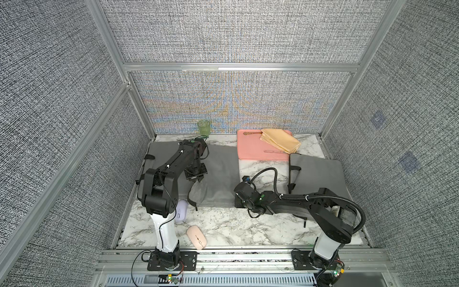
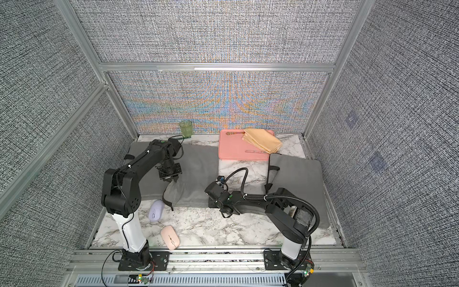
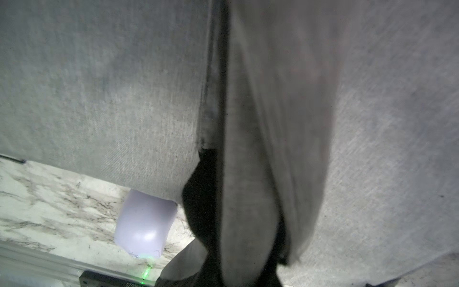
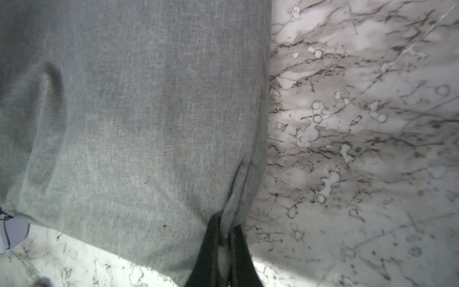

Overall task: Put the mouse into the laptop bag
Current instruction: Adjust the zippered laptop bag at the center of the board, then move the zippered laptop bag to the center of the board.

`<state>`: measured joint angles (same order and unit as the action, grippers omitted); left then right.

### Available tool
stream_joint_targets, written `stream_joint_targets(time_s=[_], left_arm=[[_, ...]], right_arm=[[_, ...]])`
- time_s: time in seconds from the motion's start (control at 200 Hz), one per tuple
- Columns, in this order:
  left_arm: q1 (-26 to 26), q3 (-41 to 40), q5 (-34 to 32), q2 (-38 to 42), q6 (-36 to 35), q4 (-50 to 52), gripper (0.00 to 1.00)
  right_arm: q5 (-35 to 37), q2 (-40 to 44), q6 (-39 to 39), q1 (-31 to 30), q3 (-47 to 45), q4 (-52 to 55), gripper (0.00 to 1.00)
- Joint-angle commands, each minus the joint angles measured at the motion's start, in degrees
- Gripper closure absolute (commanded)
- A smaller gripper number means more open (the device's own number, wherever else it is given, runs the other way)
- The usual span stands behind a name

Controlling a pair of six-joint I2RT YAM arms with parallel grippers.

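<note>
While the left gripper [image 1: 198, 179] is sitting at a raised fold of the laptop bag [image 1: 221, 169], probably holding its mouth up, I cannot tell whether its fingers are gripping. The purple mouse [image 1: 180, 211] and pink mouse [image 1: 196, 236] are lying outside on the table [image 1: 236, 228]. The right gripper [image 4: 223, 231] is pinching the bag's corner, likely anchoring it. Only its wrist view is showing that grip.

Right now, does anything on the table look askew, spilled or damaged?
The laptop bag under the left arm is not lying flat: its fabric bunches into a raised fold below the left gripper, and the right gripper pinches its near corner. The yellow cloth overhangs the pink tray. Nothing looks spilled or damaged.
</note>
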<state>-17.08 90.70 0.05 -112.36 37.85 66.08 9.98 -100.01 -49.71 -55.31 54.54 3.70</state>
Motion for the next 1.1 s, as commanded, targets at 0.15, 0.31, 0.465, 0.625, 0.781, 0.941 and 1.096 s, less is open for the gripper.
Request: stream_joint_targets(time_s=[0.15, 0.31, 0.465, 0.625, 0.781, 0.941, 1.096], left_arm=[[-0.4, -5.2, 10.2, 6.8, 3.4, -16.8, 0.01], [-0.8, -11.9, 7.0, 19.9, 7.2, -19.1, 0.01], [-1.0, -17.1, 5.6, 29.8, 8.8, -20.9, 0.01], [-0.9, -21.1, 5.2, 34.3, 7.2, -24.2, 0.01], [-8.7, -20.9, 9.6, 35.0, 6.4, -32.0, 0.02], [-28.1, -19.3, 5.0, 24.1, 8.5, -49.9, 0.08], [-35.8, -12.1, 9.8, 6.3, 12.4, -62.3, 0.15]], right_arm=[[-0.9, 11.7, 7.0, 3.4, -1.6, 10.6, 0.28], [1.1, 29.8, 7.3, 13.3, -10.5, 16.4, 0.11], [6.2, 43.7, 8.3, 23.9, -15.6, 24.3, 0.01], [0.8, 46.8, 11.4, 37.0, -17.8, 25.8, 0.01], [1.5, 47.3, 12.3, 44.8, -19.3, 25.1, 0.01], [-4.8, 47.5, 12.2, 55.9, -20.4, 22.8, 0.03], [-6.7, 50.4, 11.4, 65.9, -24.1, 22.9, 0.08]])
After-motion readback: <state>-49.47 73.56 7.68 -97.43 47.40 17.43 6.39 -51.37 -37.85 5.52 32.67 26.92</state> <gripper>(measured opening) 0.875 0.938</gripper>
